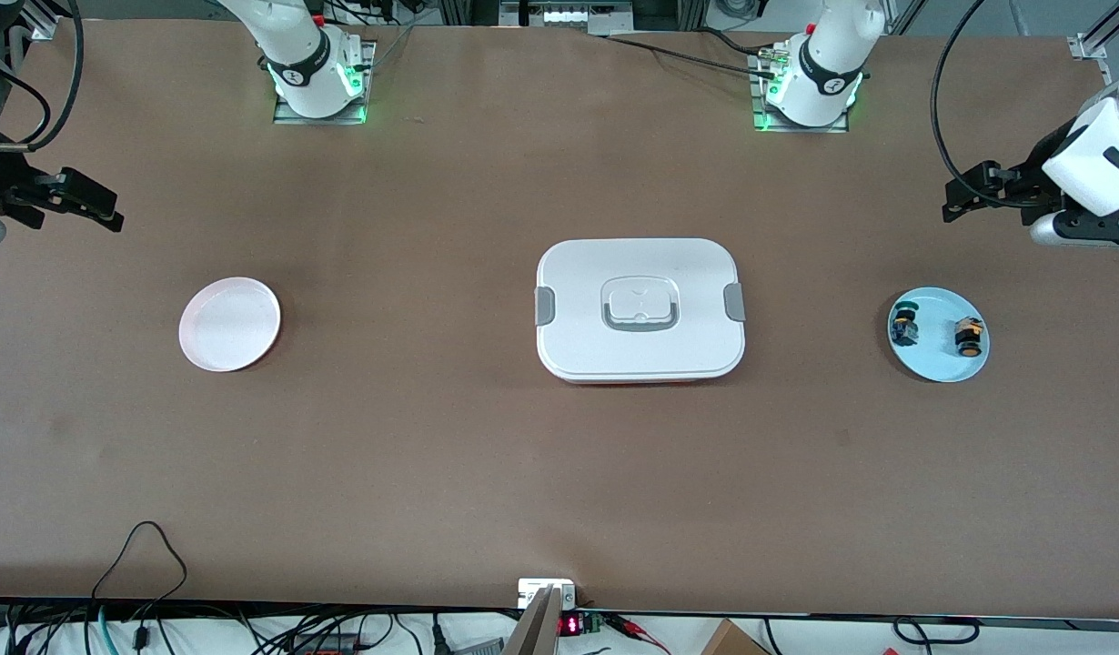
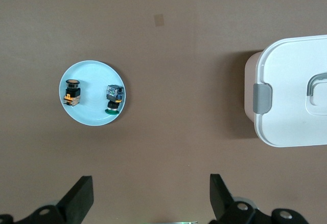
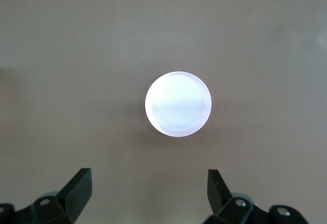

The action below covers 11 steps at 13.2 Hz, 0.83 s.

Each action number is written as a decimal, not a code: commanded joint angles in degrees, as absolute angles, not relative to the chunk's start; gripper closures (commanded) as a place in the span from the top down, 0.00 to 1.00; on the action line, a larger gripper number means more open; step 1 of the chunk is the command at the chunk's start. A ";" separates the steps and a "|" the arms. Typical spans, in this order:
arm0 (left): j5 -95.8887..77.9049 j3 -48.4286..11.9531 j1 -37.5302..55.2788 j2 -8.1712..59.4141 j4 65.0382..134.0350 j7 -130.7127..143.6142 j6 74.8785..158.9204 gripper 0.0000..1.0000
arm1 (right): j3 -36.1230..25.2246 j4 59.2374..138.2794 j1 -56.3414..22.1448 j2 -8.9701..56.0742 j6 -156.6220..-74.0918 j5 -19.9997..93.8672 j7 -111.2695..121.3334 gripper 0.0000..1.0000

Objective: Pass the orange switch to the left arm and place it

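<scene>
My left gripper [image 2: 148,201] hung with fingers spread wide, holding nothing, over the table at the left arm's end. My right gripper [image 3: 148,198] waited likewise over its own end. The orange switch [image 1: 968,336] sat on the blue plate [image 1: 937,364] beside a green switch [image 1: 904,327]. The white plate [image 1: 229,324] held nothing. That fits either a finished placement or a job still ahead.

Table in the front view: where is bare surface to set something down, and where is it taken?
The pink plate is bare. Open table lies between it and the closed white box, between the box and the blue plate, and nearer the camera. The blue plate is crowded: orange switch, green switch. Left gripper and right gripper wait, jaws open.
</scene>
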<state>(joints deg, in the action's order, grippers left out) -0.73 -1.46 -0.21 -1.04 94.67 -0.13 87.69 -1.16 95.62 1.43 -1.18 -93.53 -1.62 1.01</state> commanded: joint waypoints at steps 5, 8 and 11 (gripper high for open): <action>-1.58 -1.14 0.35 -0.18 93.34 0.88 87.45 1.00 | -1.06 94.75 1.49 -1.05 -92.81 -1.94 1.49 1.00; -1.58 -1.06 0.26 -0.09 93.34 0.88 87.36 1.00 | -0.62 94.75 1.06 -1.32 -92.64 -2.11 1.67 1.00; -1.32 -1.05 0.26 0.09 93.34 0.88 87.36 1.00 | -0.70 94.75 1.14 -1.32 -92.55 -1.85 1.76 1.00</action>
<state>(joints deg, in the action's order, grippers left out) -0.73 -1.46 -0.14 -0.68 94.66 0.07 87.69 -0.71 95.55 1.23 -1.18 -93.50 -1.62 1.05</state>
